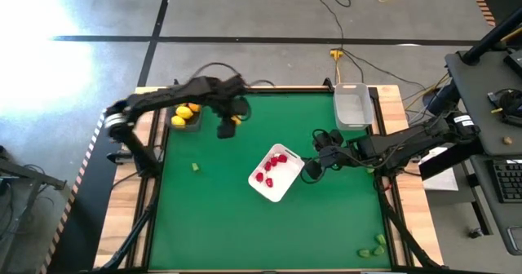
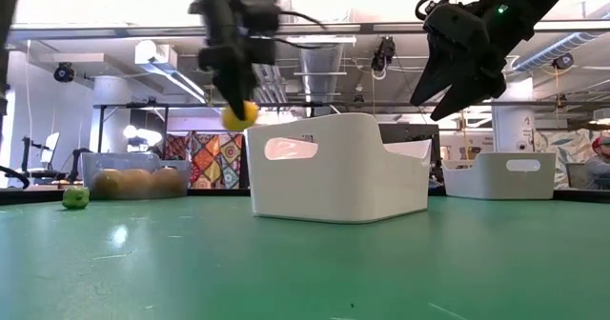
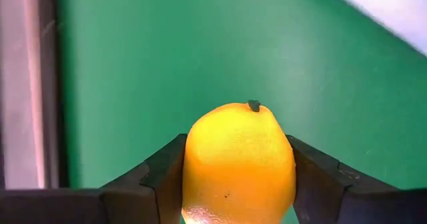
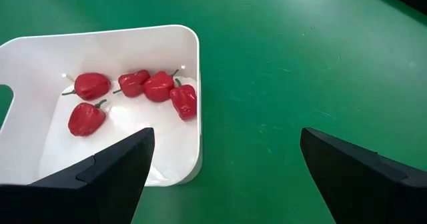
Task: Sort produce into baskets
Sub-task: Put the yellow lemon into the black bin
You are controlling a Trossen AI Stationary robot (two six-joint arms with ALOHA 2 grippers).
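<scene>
Left gripper [image 1: 230,125] clamped on a yellow lemon [image 3: 239,163], held in the air above the green mat [image 1: 245,217], near the dark bin [image 1: 186,117] with yellow fruit at the far-left corner. Right gripper [image 1: 311,167] fingers spread wide, holding nothing, just beside the white tray [image 4: 189,44], which holds five red peppers [image 4: 158,87].

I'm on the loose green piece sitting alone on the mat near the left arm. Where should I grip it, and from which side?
Probably straight from above, pinching across its middle. The green piece is small, roundish and low on the mat, with bare mat all around it in the high view, so nothing blocks a vertical approach. The left end effector already holds a lemon; the right end effector is open by the white tray.
</scene>
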